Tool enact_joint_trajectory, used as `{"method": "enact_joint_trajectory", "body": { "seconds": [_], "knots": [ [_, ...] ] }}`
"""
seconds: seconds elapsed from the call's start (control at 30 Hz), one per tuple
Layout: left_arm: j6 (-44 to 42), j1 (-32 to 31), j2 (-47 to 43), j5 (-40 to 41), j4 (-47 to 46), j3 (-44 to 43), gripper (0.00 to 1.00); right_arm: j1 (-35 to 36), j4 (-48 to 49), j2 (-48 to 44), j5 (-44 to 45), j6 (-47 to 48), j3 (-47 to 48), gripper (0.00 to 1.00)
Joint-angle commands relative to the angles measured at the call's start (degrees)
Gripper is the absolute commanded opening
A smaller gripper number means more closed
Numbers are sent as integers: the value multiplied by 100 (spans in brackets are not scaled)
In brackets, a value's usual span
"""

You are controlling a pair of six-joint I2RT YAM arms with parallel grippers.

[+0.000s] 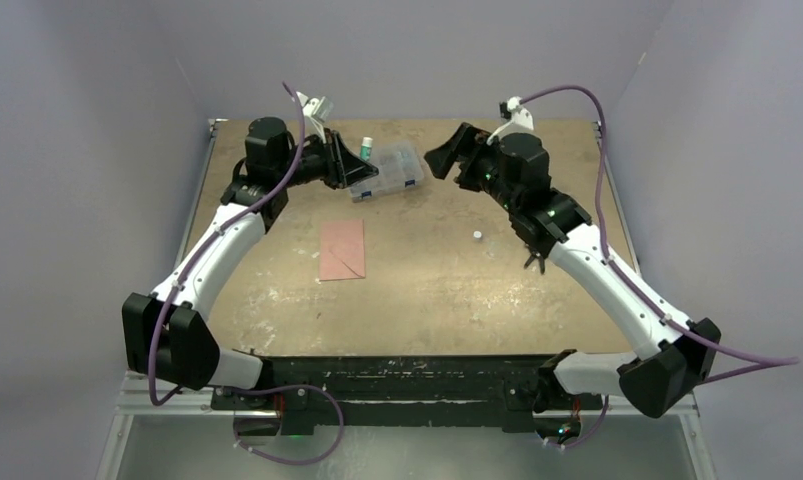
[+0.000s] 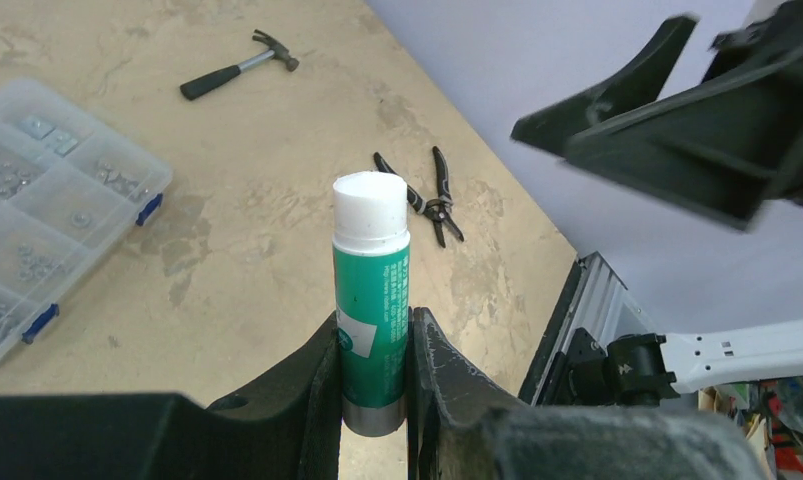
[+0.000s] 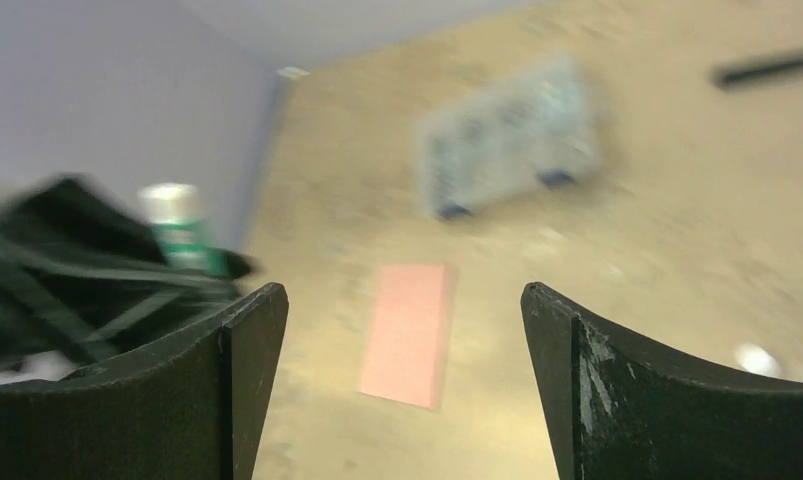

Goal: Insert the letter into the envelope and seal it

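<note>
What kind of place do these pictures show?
Probably a robot test bench in a lab: a worn table boxed in by plain walls, with a hammer, pliers and a clear parts box.

Count on inspection. Arms: two, the left arm (image 1: pixel 217 250) and the right arm (image 1: pixel 597 265), each carrying one gripper. That makes two grippers in all, the left gripper (image 2: pixel 374 330) and the right gripper (image 3: pixel 402 295), with two fingers apiece. Purple cables (image 1: pixel 752 363): two, one per arm. Table (image 1: pixel 427 300): one. Envelope (image 1: pixel 342 250): one, salmon-pink. Glue stick (image 2: pixel 372 270): one, green with a white top. Clear compartment box (image 2: pixel 107 140): one, with two blue latches (image 2: pixel 149 208) showing. Hammer (image 2: pixel 239 66): one. Pliers (image 2: pixel 432 200): one pair. Small white piece (image 1: pixel 476 235) on the tabletop: one. The loose metal parts (image 2: pixel 2 175) inside the box are too small to count.
</note>
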State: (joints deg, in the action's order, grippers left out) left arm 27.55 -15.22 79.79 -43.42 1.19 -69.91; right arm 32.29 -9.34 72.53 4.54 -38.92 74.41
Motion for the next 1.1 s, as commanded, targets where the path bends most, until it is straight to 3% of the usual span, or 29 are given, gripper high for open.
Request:
{"method": "enact_joint_trajectory", "body": {
  "seconds": [0.0, 0.27, 0.5, 0.83, 1.07],
  "knots": [
    [-152, 11, -3, 308, 88, -41, 0, -208, -2045, 296, 1378, 338, -319, 89],
    [43, -3, -25, 124, -324, 134, 0, -984, -2277, 1538, 753, 650, -715, 87],
    [221, -7, -56, 18, -520, 268, 0, -1100, -2111, 2594, 457, 730, -323, 66],
    [93, -7, -148, 27, -427, 293, 0, -1166, -2058, 3307, 856, 695, -34, 60],
    [57, -7, -148, 24, -375, 259, 0, -1223, -1814, 3505, 834, 674, -15, 48]
  ]
}}
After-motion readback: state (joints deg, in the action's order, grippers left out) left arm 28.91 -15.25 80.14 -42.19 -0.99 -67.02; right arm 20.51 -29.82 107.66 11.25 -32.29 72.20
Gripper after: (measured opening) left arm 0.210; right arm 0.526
